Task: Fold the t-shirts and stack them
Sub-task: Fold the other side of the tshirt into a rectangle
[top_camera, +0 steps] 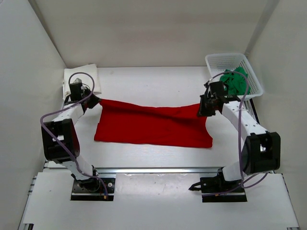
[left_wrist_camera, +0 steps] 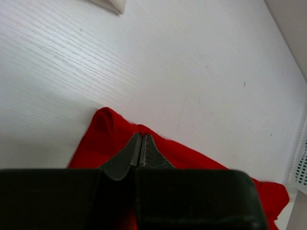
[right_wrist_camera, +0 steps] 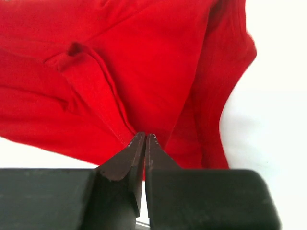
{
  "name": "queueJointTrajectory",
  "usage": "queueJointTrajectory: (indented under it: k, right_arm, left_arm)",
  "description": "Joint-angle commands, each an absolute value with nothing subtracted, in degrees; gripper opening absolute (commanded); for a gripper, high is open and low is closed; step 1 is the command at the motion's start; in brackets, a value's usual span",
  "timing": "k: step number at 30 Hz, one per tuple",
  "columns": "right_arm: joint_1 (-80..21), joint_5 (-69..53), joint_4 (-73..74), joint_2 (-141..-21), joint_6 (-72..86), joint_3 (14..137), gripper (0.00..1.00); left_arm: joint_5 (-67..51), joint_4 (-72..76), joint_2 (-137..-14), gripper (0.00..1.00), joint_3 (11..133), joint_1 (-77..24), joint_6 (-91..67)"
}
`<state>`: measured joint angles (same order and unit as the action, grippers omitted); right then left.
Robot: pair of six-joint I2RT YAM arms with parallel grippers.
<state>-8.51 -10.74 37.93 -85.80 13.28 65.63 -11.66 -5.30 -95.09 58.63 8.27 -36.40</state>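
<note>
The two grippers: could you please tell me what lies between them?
The bright red cloth t-shirt spans from left gripper to right gripper, each shut on a far corner, as the top view shows.

No legible text, no labels, brands, numbers or signs

- The spread t-shirt (top_camera: 153,125) lies in the middle of the table (top_camera: 153,81).
- The folded t-shirt (top_camera: 81,79) sits in the far left corner, behind the spread t-shirt.
- The basket (top_camera: 230,58) stands in the far right corner.
- The bunched t-shirt (top_camera: 236,80) lies in the basket.
- The left gripper (top_camera: 97,100) is at the spread t-shirt's far left corner, and the right gripper (top_camera: 202,111) is at its far right corner.
</note>
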Motion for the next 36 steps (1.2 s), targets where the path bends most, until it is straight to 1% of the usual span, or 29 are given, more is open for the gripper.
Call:
queueJointTrajectory:
  k: [1, 5, 10, 12, 14, 15, 16, 18, 19, 20, 21, 23, 24, 25, 26, 27, 28, 29, 30, 32, 34, 36]
  right_arm:
    - [-7.74, -10.02, 32.26, -78.94, 14.76, 61.28, 0.00]
    - [-7.39, -9.32, 29.89, -71.65, 15.99, 52.85, 0.00]
    - [-7.82, -9.23, 26.02, -64.62, 20.72, 41.25, 0.00]
    - [-8.35, -9.14, 22.69, -62.24, 23.28, 36.58, 0.00]
    - [-8.00, -10.10, 20.75, -59.61, 26.18, 30.88, 0.00]
    - [-7.91, -10.02, 19.61, -58.11, 26.37, 29.11, 0.00]
    - [-7.74, -10.11, 18.99, -56.70, 27.41, 27.87, 0.00]
    - [-7.56, -10.11, 18.90, -56.08, 27.86, 25.93, 0.07]
    - [-8.25, -9.85, 19.33, -55.12, 27.86, 25.84, 0.09]
    - [-9.13, -9.06, 19.77, -54.59, 28.30, 25.67, 0.16]
    - [-10.45, -7.23, 20.82, -54.15, 28.13, 26.97, 0.23]
    - [-10.89, -5.45, 22.41, -52.57, 27.25, 28.99, 0.28]
    - [-11.16, -4.58, 22.85, -52.30, 26.81, 30.22, 0.29]
    - [-11.42, -3.96, 23.37, -51.95, 26.72, 31.28, 0.28]
    - [-12.82, -4.56, 21.46, -52.03, 26.89, 31.29, 0.24]
    - [-13.88, -5.35, 20.31, -52.81, 26.46, 31.81, 0.16]
    - [-14.41, -7.01, 18.13, -54.56, 26.37, 32.16, 0.11]
    - [-15.72, -8.60, 16.10, -57.89, 26.02, 32.95, 0.00]
    - [-17.99, -8.87, 15.30, -60.27, 25.06, 34.96, 0.00]
    - [-19.94, -8.96, 11.01, -69.39, 23.65, 38.22, 0.00]
    - [-20.04, -10.80, 8.54, -75.46, 22.94, 42.96, 0.00]
    - [-20.39, -11.51, 6.86, -80.75, 22.15, 45.69, 0.00]
  left_arm:
    - [-13.71, -5.27, -89.48, 0.00, 57.57, 10.46, -35.42]
    - [-14.32, -5.98, -85.53, 0.00, 54.94, 10.99, -35.33]
    - [-14.07, -6.94, -84.64, 0.00, 49.32, 11.34, -35.33]
    - [-15.72, -5.98, -84.99, 0.00, 46.86, 13.17, -36.38]
    - [-18.97, -4.40, -85.69, 0.03, 44.05, 15.02, -38.75]
    - [-20.90, -4.13, -85.95, 0.06, 42.21, 16.60, -40.24]
    - [-21.44, -2.30, -85.70, 0.15, 40.97, 18.44, -40.95]
    - [-24.95, -0.62, -85.43, 0.34, 39.30, 19.77, -43.84]
    - [-25.40, 1.04, -84.82, 0.37, 39.03, 20.04, -44.29]
    - [-25.31, 1.92, -83.42, 0.42, 38.85, 20.21, -44.82]
    - [-25.31, 3.06, -82.63, 0.44, 38.41, 20.39, -45.87]
    - [-24.87, 5.00, -78.42, 0.44, 37.27, 19.95, -47.19]
    - [-23.83, 5.18, -76.92, 0.41, 36.74, 19.34, -47.89]
    - [-21.73, 5.71, -75.08, 0.40, 36.65, 17.86, -47.73]
    - [-20.67, 5.89, -73.06, 0.41, 36.65, 15.75, -46.94]
    - [-18.91, 6.06, -72.34, 0.40, 36.65, 14.78, -46.06]
    - [-17.42, 5.80, -71.55, 0.40, 36.56, 12.07, -45.53]
    - [-16.45, 5.71, -71.37, 0.39, 36.56, 8.56, -44.74]
    - [-14.87, 6.15, -71.28, 0.38, 36.74, 7.22, -43.87]
    - [-12.75, 6.42, -73.72, 0.38, 36.56, 0.90, -43.16]
    - [-14.14, 7.73, -76.71, 0.37, 36.65, -4.20, -43.68]
    - [-15.98, 10.09, -79.96, 0.35, 35.95, -6.32, -44.29]
